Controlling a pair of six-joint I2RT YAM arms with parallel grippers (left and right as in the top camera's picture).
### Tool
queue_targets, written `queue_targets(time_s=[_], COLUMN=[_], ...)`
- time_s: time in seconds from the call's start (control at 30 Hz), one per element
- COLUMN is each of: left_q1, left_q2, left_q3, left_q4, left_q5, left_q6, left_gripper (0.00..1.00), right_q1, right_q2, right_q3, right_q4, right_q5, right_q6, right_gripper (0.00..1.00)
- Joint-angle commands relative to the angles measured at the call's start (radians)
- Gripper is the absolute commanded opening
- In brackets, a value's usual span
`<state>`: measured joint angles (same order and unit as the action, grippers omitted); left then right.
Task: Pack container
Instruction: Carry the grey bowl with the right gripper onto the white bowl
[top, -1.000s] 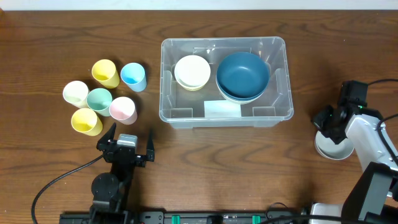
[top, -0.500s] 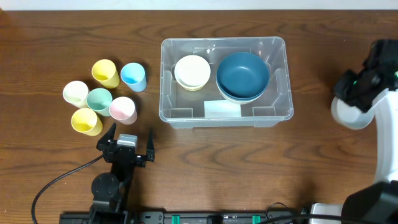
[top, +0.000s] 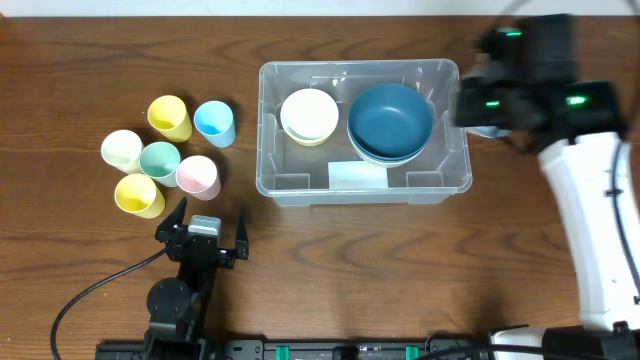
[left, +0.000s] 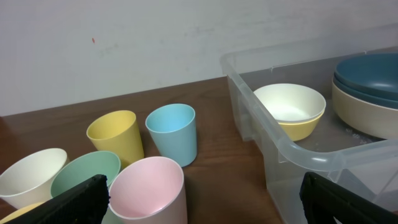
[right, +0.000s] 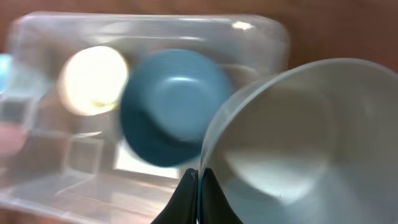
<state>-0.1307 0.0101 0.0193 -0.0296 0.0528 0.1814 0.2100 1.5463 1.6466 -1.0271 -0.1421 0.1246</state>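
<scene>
Right gripper (right: 199, 177) pinching grey bowl (right: 298, 137) rim over container (top: 360, 66) right edge; left gripper (top: 211, 218) wide open.

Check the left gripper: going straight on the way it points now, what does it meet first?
Most likely the pink cup: it sits dead ahead of the open left gripper. The green cup stands just left of that line. Depth is hard to judge, but nothing shows nearer.
</scene>
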Motion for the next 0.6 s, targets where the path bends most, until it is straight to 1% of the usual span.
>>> queue_targets(time_s=[0.0, 0.13, 0.27, 0.37, 0.57], left_q1=[0.006, 0.006, 0.006, 0.006, 0.006], left_q2=[-0.006, -0.006, -0.006, -0.006, -0.006], left_q3=[-0.015, -0.015, -0.015, -0.015, -0.015], left_q4=[-0.038, -0.038, -0.038, -0.038, -0.038], left_q5=[-0.001, -0.001, -0.001, -0.001, -0.001], left_q6=[0.005, 0.005, 0.005, 0.005, 0.005], left_gripper=[0.98, 0.98, 0.98, 0.98, 0.98], right_q1=[0.158, 0.335, 0.454, 0.491, 0.503], right_q2=[-0.002, 0.016, 0.073, 0.142, 0.285], right_q3=[0.019, 0.019, 0.019, 0.019, 0.019], right_q4=[0.051, 0.142, 0.237, 0.282, 0.335], right_q5=[0.090, 0.209, 0.247, 0.246, 0.196], right_q6=[-0.063, -0.071, -0.074, -0.060, -0.054], right_gripper=[0.01, 0.01, 0.01, 0.01, 0.01])
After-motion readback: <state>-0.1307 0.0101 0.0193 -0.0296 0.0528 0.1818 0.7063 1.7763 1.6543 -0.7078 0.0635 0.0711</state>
